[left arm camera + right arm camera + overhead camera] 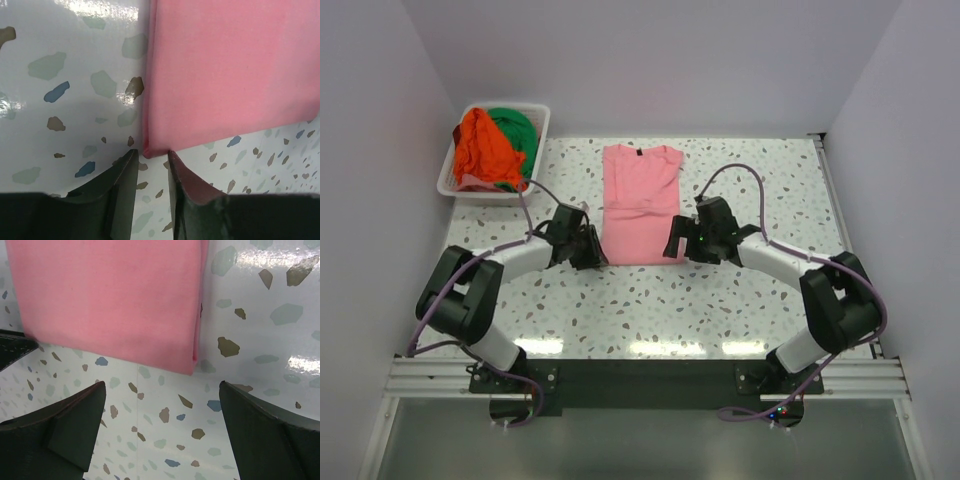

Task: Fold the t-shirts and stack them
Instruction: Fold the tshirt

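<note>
Facing the hem, left gripper (151, 156): the jaws stand narrow with a slit of table showing between them. Their tips are at the near-left corner of the pink t-shirt (230, 70). I cannot tell whether any cloth is actually pinched.
Right gripper (162, 402): released, with the jaws spread wide. The shirt's near-right corner lies just ahead of the gap, untouched.
Pink t-shirt: lies flat on the table (720, 300) between the two arms, as a long narrow strip. The collar is at the far end and the hem is nearest the grippers.
Step in hand: probably taking both hem corners so the hem can be carried up toward the collar.
Doing it well: each jaw should catch every layer at its corner, not only the top one. The right jaws need to straddle their corner before clamping. Both corners should rise together and level, so the fold lands square and the strip does not skew.
Other t-shirts: the orange t-shirt (480, 150) and the green t-shirt (518, 128) are bunched in the white basket (542, 125) at the far left, well apart from both grippers.
Hard to make out: from above, the wrists cover both hem corners. How many layers lie at the edges is unclear, and so is whether the left fingertips touch the cloth or the table.
</note>
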Controlling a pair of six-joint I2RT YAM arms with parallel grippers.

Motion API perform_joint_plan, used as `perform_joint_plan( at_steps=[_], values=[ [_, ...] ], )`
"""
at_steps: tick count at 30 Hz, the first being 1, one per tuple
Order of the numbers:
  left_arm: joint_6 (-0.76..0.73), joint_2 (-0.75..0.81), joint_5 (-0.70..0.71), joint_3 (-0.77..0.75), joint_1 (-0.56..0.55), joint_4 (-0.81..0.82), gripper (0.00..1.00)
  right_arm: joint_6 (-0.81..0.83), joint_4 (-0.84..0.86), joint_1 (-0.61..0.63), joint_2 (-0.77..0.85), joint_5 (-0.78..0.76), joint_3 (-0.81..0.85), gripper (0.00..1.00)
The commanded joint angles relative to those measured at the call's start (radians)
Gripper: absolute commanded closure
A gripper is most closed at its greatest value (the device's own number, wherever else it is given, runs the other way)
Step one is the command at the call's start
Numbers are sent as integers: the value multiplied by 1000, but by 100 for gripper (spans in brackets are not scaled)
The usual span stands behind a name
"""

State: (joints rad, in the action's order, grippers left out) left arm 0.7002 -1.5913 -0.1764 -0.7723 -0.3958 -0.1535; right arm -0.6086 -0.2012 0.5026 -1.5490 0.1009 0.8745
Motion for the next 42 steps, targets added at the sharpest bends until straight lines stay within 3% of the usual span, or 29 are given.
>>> perform_joint_plan(
  at_steps=[1, 3, 8, 9, 16, 24, 25, 27, 28, 38, 42],
  values=[
    [5, -18, 5, -28, -6, 40, 66, -19, 43, -7, -11, 14, 3, 2],
    [5, -32, 17, -31, -6, 42, 68, -20, 42, -6, -16, 16, 4, 2],
    [-4, -61, 23, -51, -6, 31, 98, -22, 39, -6, -26, 26, 4, 4],
    [-5, -64, 26, -54, -6, 28, 100, -22, 37, -6, -29, 28, 4, 5],
    [-13, -58, 28, -48, -6, 37, 100, -30, 54, -6, -63, 43, 3, 14],
    [-15, -56, 26, -39, -8, 43, 100, -34, 71, -6, -134, 31, 32, 32],
    [-13, -55, 28, -39, -8, 42, 100, -31, 68, -6, -138, 36, 37, 40],
    [-11, -53, 34, -38, -8, 39, 100, -30, 77, -6, -146, 37, 35, 45],
    [-13, -52, 35, -38, -8, 38, 100, -26, 82, -6, -155, 34, 35, 53],
    [-11, -15, 55, 7, -14, 38, 100, -14, 91, -6, -142, 19, -15, 95],
    [-4, 20, 66, 47, -31, 38, 100, -6, 121, -4, -114, 48, -63, 100]
  ],
)
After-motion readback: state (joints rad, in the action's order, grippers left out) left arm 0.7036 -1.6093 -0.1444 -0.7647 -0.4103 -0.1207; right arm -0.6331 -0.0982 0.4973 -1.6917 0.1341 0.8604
